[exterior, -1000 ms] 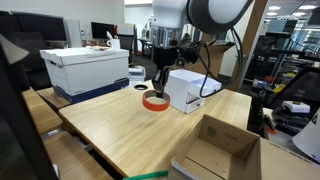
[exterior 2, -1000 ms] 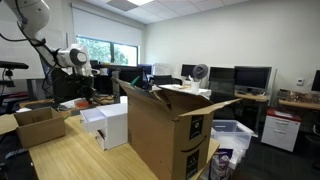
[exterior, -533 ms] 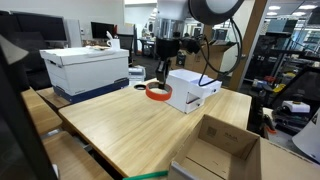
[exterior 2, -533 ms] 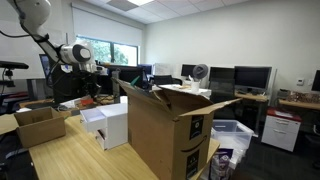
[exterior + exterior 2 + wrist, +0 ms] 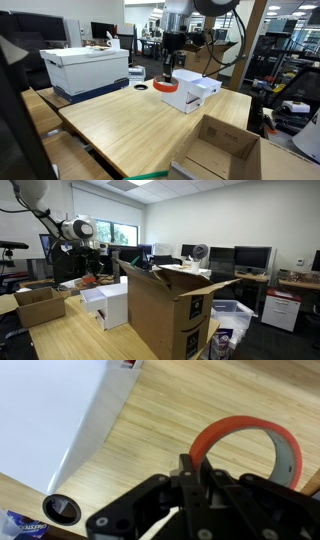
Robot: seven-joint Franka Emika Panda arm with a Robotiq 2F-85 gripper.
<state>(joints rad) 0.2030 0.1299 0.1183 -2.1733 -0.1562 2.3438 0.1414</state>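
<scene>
My gripper (image 5: 197,472) is shut on the rim of a red tape roll (image 5: 262,442), which hangs from it above the wooden table (image 5: 150,420). In an exterior view the gripper (image 5: 167,72) holds the red roll (image 5: 165,86) in the air, level with the top of a white box (image 5: 192,92) and at its near corner. The wrist view shows that white box (image 5: 45,410) at the left. In an exterior view the arm (image 5: 75,230) reaches over the far end of the table; the roll is a small red patch there.
A white lidded bin (image 5: 85,68) stands at the table's back left. An open cardboard box (image 5: 222,148) sits at the front right. A tall cardboard box (image 5: 165,305) and a small one (image 5: 38,302) stand by the table. A small black cable grommet is set in the wood.
The gripper has risen and moved toward the white box, carrying the red tape roll a little higher.
</scene>
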